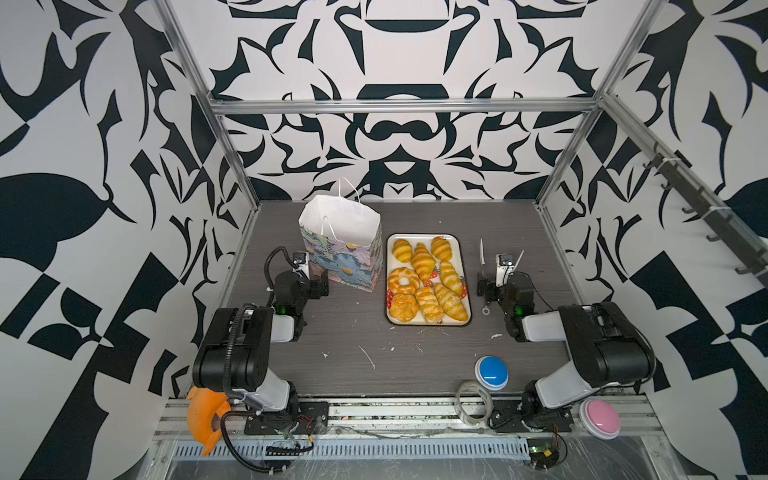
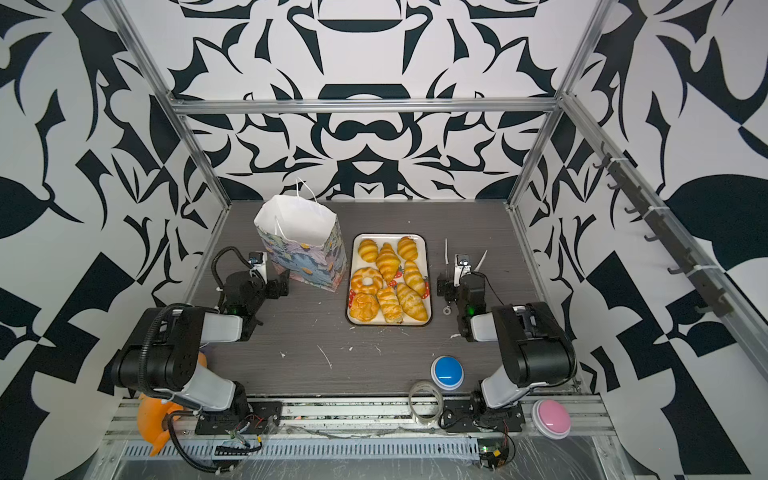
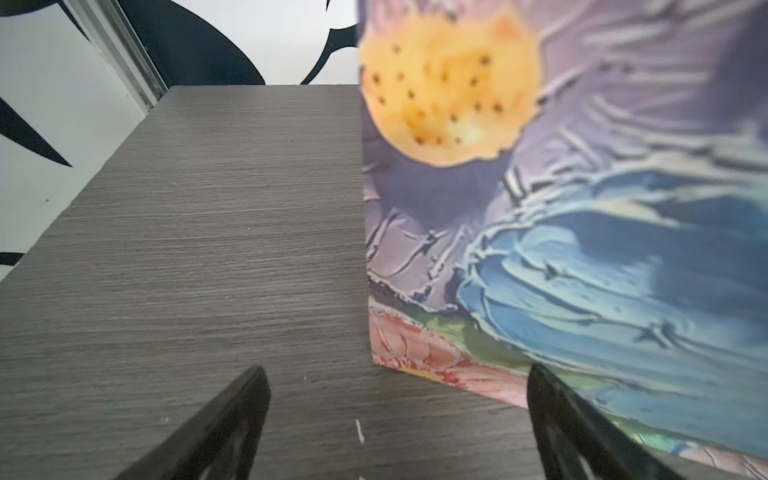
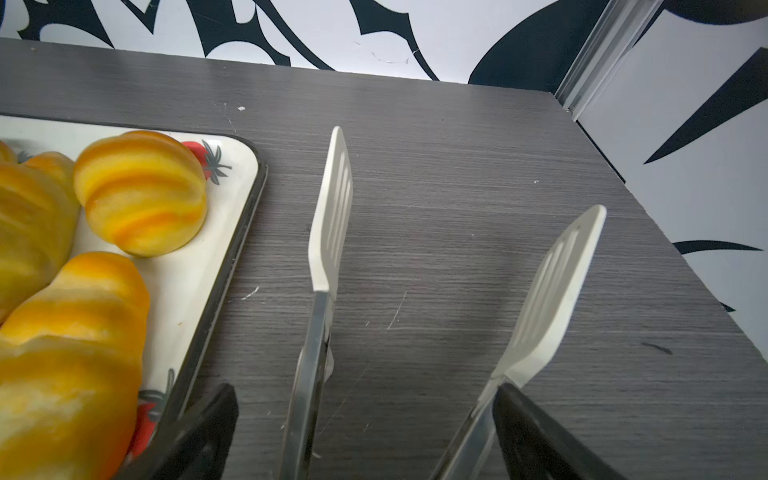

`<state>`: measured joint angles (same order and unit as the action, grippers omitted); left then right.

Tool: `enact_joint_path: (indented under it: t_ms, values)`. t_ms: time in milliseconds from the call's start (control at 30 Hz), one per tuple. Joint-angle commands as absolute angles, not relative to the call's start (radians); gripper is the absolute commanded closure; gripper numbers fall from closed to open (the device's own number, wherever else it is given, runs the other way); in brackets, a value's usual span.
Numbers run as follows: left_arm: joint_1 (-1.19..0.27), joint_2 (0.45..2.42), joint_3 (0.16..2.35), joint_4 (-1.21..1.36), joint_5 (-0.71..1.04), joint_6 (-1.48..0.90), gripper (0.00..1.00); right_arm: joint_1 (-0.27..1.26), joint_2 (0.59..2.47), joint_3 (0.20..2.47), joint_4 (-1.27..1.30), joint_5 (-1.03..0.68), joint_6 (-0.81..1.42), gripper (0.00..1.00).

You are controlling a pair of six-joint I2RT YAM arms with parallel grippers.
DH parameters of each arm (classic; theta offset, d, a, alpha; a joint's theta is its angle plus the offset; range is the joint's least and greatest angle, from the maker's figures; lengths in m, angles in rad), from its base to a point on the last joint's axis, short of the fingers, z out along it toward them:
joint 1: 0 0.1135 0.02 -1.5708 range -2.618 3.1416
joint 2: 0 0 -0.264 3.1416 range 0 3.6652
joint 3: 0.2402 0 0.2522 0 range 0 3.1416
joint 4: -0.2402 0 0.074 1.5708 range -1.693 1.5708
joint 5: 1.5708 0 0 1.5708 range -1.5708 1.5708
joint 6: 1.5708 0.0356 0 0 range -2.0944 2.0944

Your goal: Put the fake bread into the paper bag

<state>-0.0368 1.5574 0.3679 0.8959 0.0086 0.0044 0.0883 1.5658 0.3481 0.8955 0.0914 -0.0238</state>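
Left gripper (image 3: 397, 370) and right gripper (image 4: 365, 390) both spread wide, none of the bread taken up yet.

Across the table (image 1: 357, 345): paper bag (image 1: 345, 262) upright toward the far-left corner, mouth open upward, left gripper low just beside its near bottom corner, contact unclear; tray (image 4: 239, 191) between the bag and the right gripper, nearer the far edge, carrying the fake bread (image 1: 422, 262), eight pieces packed touching; tongs (image 4: 328, 216) lying under the right gripper, white slotted blades apart and empty, beside the tray's right rim. Probably light and slightly squashy, with glossy skin apt to slip: best pinched across the thick middle of a piece, not at tapered ends. Bag paper thin, likely easy to tip, so worth steadying.
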Motion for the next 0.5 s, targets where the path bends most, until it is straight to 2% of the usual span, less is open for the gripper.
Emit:
enact_joint_path:
  t_ms: [0,467]
  values:
    - [-0.034,1.564,0.377,0.907,0.021,0.008,0.01,0.088,1.557,0.347,0.932,0.084,-0.032,0.01]
    - [-0.034,1.563,0.377,0.907,0.022,0.008,0.01,0.087,1.556,0.348,0.928,0.084,-0.034,0.01]
